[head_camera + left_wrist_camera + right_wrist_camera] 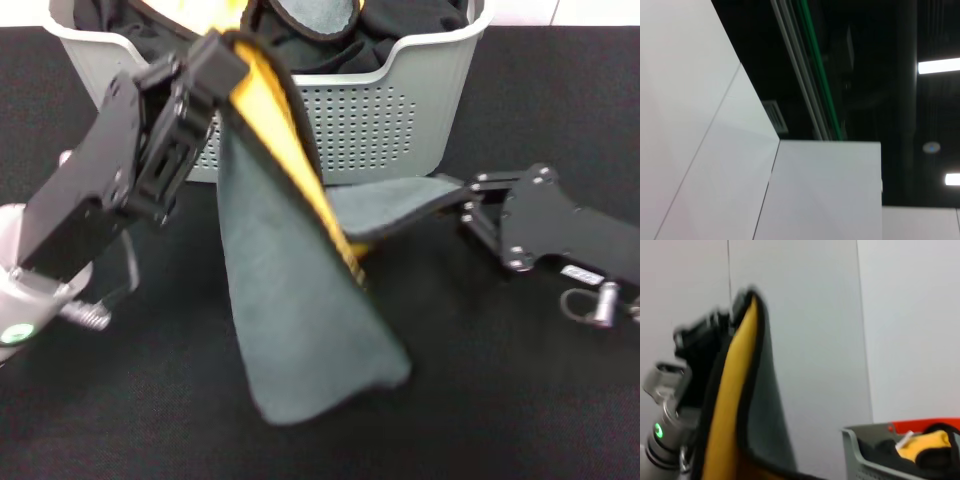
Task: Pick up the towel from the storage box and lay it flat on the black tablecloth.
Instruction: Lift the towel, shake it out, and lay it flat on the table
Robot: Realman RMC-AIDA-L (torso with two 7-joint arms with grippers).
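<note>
The towel point(300, 310) hangs in front of the storage box point(370, 110), grey face toward me, yellow-orange face and black trim along its fold. My left gripper point(215, 60) is shut on its upper corner, held high at the box's front. My right gripper point(462, 195) is shut on another corner, low over the black tablecloth point(500, 380) to the right. The towel's lower edge hangs free above the tablecloth. In the right wrist view the towel point(740, 390) rises toward the left gripper point(700, 345). The left wrist view shows only walls and ceiling.
The storage box holds black cloths point(400, 30) and a small round grey black-rimmed cloth point(310, 15). The box also shows in the right wrist view point(875, 450), with something yellow point(925, 445) inside it.
</note>
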